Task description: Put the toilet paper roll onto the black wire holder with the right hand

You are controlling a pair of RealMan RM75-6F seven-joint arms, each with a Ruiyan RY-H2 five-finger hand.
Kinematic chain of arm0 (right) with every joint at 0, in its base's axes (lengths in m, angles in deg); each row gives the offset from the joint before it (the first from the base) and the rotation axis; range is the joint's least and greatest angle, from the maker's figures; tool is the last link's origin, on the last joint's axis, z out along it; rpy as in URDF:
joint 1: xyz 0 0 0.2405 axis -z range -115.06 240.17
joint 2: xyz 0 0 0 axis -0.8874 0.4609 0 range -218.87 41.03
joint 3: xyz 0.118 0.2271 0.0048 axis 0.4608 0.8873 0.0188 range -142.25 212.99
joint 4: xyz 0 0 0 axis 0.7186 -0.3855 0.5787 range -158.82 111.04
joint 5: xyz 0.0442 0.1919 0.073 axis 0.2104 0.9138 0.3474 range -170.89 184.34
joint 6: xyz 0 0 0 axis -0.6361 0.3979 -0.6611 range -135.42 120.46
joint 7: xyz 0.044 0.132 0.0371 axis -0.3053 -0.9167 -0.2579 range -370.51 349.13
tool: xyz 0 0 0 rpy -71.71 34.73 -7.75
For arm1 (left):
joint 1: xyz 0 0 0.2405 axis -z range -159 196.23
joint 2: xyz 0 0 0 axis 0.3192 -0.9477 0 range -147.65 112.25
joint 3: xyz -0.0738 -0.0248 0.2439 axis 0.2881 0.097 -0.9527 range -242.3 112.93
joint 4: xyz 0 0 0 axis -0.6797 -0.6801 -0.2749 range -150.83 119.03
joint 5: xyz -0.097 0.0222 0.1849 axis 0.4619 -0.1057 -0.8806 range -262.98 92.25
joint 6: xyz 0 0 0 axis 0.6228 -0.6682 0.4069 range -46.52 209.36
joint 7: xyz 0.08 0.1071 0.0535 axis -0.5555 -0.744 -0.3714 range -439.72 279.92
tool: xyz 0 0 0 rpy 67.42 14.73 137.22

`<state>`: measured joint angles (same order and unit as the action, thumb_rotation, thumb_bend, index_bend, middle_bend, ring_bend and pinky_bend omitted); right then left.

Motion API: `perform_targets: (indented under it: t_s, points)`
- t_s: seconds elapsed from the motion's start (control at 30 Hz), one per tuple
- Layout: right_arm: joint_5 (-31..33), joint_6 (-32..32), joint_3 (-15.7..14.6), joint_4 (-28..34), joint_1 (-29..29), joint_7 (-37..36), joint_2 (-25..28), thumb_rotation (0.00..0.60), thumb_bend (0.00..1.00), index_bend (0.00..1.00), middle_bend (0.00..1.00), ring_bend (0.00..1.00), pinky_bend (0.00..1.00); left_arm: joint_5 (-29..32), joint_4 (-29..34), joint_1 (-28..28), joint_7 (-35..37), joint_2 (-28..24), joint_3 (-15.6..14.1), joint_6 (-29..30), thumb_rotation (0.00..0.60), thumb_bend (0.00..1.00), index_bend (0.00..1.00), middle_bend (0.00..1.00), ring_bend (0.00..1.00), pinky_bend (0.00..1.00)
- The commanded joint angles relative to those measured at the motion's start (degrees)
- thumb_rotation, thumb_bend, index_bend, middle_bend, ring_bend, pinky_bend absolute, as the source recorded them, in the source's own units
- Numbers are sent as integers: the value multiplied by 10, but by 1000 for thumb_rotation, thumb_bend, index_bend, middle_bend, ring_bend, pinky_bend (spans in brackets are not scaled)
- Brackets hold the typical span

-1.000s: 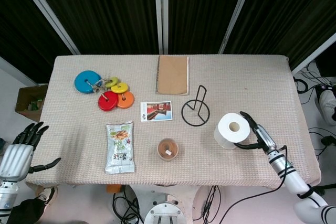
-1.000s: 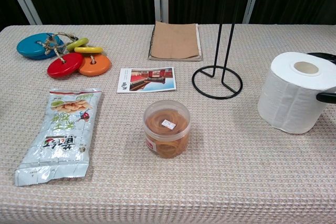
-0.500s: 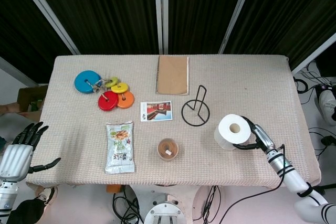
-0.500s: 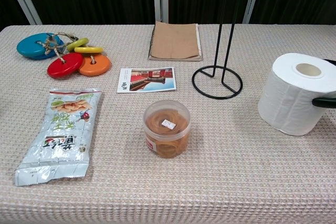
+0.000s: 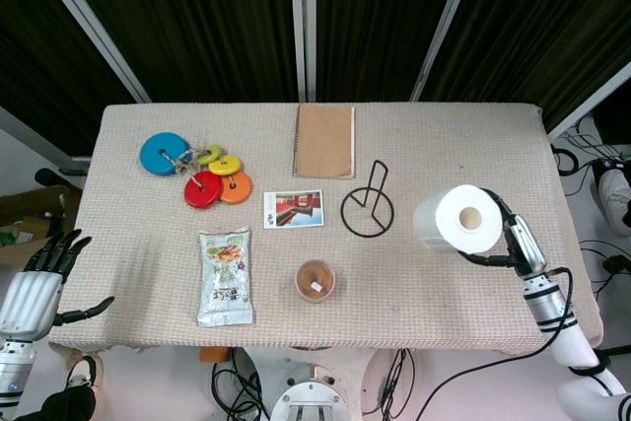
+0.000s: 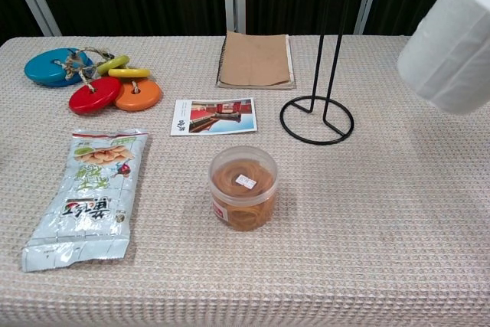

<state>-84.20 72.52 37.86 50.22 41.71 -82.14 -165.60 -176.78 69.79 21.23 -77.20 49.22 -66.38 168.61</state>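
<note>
- Head view: right hand, fingers clamped around toilet paper roll, roll clear of table, at 3 o'clock of black wire holder.
- Head view: left hand, off table at 8 o'clock, fingers apart, holding nothing.
- Chest view: toilet paper roll aloft, tilted, at 2 o'clock of black wire holder; hands not visible.

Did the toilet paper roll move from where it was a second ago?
Yes. The toilet paper roll has gone up off the table in the right hand. In the chest view it now hangs above and right of the black wire holder.
</note>
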Motion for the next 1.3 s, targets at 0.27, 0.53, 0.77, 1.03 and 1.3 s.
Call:
perform_targets:
  t_s: [0.27,0.53,0.77,1.03,1.3]
  points:
    - [13,32,93,161,-31,63,77,600,256,617,457,322,331,-3,-4,1,3,2,-1,-1,258,100,107,47,43,197]
    - [74,-72,139,221,-94,116,100,600,245,598,430,319,322,-2,-10,4,8,6,0,-3,257,101,107,47,43,197]
    - [121,-146,159,244,-134,142,94,600,239,591,425,316,318,-4,-11,4,9,5,-1,-3,258,101,107,47,43,197]
    - [147,-182,168,256,-148,153,93,600,237,582,418,311,315,-4,-12,4,12,2,-2,-1,260,100,107,47,43,197]
    - [187,-229,174,242,-166,168,78,600,238,571,413,307,315,-4,-14,5,15,4,-2,-4,261,101,107,47,42,196]
